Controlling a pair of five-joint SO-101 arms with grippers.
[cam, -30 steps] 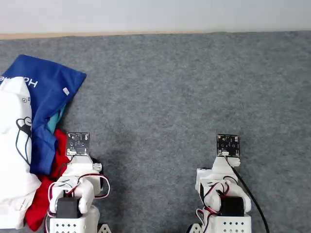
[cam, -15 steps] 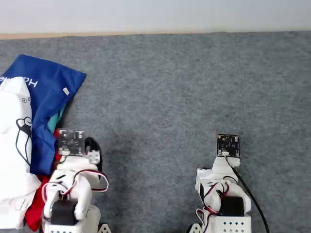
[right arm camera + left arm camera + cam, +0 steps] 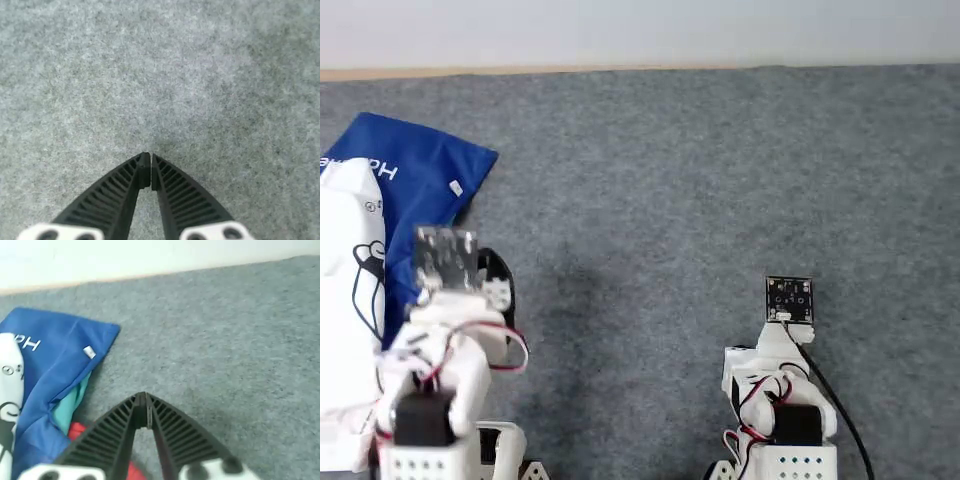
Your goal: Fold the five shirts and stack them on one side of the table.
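Note:
A pile of shirts lies at the table's left edge. A blue shirt (image 3: 420, 185) (image 3: 50, 355) is on the far side of it, with a white printed shirt (image 3: 350, 290) (image 3: 7, 390) over its left part. A teal shirt (image 3: 70, 407) and a red shirt (image 3: 80, 432) peek out from under the blue one. My left gripper (image 3: 146, 409) is shut and empty, raised above the near right edge of the pile; its arm (image 3: 445, 300) overlaps the pile in the high view. My right gripper (image 3: 148, 170) is shut and empty, low over bare carpet at the near right, under its arm (image 3: 785, 370).
Grey carpet-like cloth (image 3: 720, 180) covers the table from the pile to the right edge. A pale wall (image 3: 640, 30) runs along the far edge. Both arm bases stand at the near edge.
My left arm has risen and swung left and away from its base, coming over the edge of the shirt pile and covering the red shirt in the high view. The right arm has stayed still.

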